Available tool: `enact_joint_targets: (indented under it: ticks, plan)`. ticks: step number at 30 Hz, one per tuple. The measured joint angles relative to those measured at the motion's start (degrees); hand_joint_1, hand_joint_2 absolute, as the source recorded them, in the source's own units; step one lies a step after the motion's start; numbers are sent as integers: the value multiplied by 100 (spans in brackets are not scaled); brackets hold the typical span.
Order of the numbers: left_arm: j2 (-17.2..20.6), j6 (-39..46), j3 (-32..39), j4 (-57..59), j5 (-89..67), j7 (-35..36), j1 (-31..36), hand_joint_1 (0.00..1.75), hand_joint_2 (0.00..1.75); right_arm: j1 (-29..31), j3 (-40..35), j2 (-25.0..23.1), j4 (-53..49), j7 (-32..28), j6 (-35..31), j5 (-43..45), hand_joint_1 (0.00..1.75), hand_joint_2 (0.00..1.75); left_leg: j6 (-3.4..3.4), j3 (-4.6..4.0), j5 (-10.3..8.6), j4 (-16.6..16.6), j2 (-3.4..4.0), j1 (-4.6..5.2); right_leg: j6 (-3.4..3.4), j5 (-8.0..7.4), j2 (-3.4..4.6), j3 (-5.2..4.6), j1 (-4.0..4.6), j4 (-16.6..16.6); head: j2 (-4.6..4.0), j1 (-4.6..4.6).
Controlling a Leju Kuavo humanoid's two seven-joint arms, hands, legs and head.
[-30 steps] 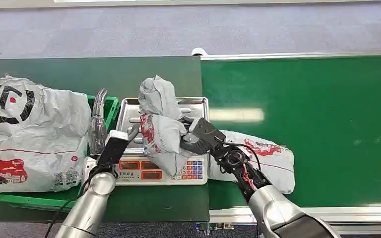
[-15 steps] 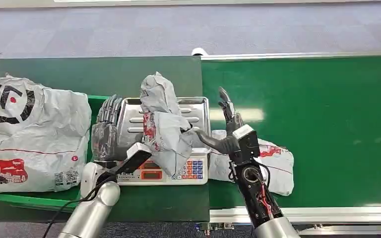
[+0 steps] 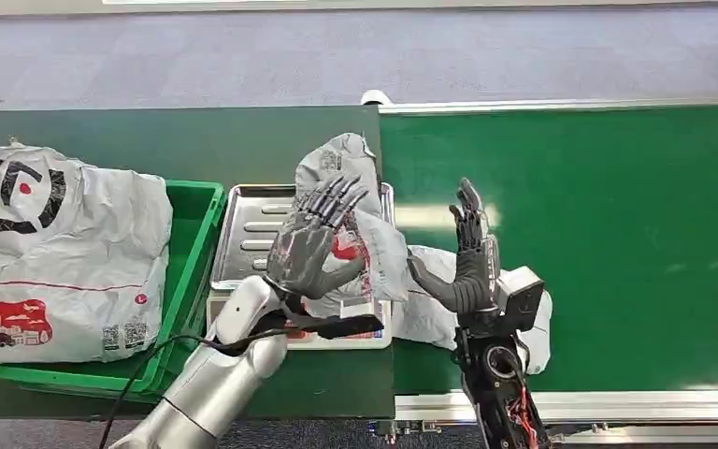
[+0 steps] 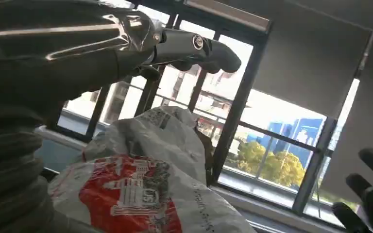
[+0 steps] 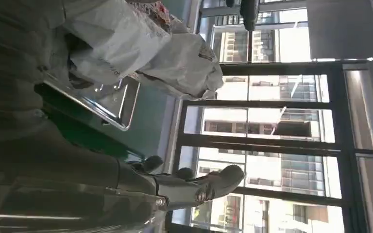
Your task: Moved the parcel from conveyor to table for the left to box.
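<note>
A crumpled grey-white parcel (image 3: 351, 173) with red print stands on the right part of the scale's metal tray (image 3: 252, 224). It is also seen from close up in the left wrist view (image 4: 145, 194) and in the right wrist view (image 5: 141, 43). My left hand (image 3: 313, 241) is raised in front of it with fingers spread and holds nothing (image 4: 77, 48); whether the palm touches the bag I cannot tell. My right hand (image 3: 467, 257) stands upright beside the parcel, over the conveyor edge, fingers straight and empty (image 5: 126, 189).
A second grey-white parcel (image 3: 427, 313) lies on the green conveyor belt (image 3: 617, 234) behind my right hand. The scale's keypad front (image 3: 369, 332) faces me. A green bin (image 3: 192, 234) at the left holds a large printed bag (image 3: 56, 253).
My left hand swung from the scale's left side across to the parcel's front, fingers spread. My right hand pulled back from the parcel and rose upright. The parcel shifted right on the tray.
</note>
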State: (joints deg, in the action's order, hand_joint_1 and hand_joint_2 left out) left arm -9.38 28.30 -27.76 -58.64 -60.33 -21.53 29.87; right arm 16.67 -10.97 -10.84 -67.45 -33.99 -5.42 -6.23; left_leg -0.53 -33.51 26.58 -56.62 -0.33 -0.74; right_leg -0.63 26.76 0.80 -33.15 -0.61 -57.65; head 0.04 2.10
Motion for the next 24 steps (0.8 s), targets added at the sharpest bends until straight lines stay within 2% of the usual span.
enact_joint_targets:
  ticks: [4,8,12,15,21,22,23,24]
  plan:
    - [-24,-616,-427,227,-428,211,234,0,175,-53,142,2,-11,55,74,-11,0,175,0,0,0,0,0,0,0,0,0,0,0,0,0,0]
    - [-66,-2055,-758,833,-388,470,501,0,175,-130,256,0,-11,57,186,-90,0,175,0,1,0,0,3,0,0,0,1,2,0,0,0,-2]
    - [-153,-2514,-891,1528,-284,715,775,0,175,-264,339,-2,-31,57,197,-166,0,175,0,4,0,0,1,0,0,0,1,7,1,0,0,-2]
    - [-269,-2817,-942,1954,-387,1312,1016,0,175,-330,404,-22,-48,57,181,-230,0,175,1,19,2,2,3,0,0,0,2,25,1,0,0,0]
    - [-428,-2876,-1005,2454,-474,1984,1315,0,175,-416,529,-70,-135,96,146,-354,0,175,-5,53,12,5,10,-1,2,0,10,60,2,1,0,-2]
    - [-446,-2833,-1005,2520,-472,2052,1338,134,175,-439,546,-79,-164,109,146,-374,0,175,-6,59,13,5,11,-1,3,-1,11,66,2,1,0,0]
    - [-461,-2784,-1003,2577,-456,2105,1359,166,175,-467,564,-83,-199,120,146,-396,0,175,-7,65,12,6,14,-1,7,-4,13,69,3,1,0,0]
    - [-466,-2764,-994,2603,-443,2140,1374,175,175,-502,579,-87,-241,138,146,-407,0,175,-9,69,10,7,16,-2,11,-6,14,71,4,1,0,-2]
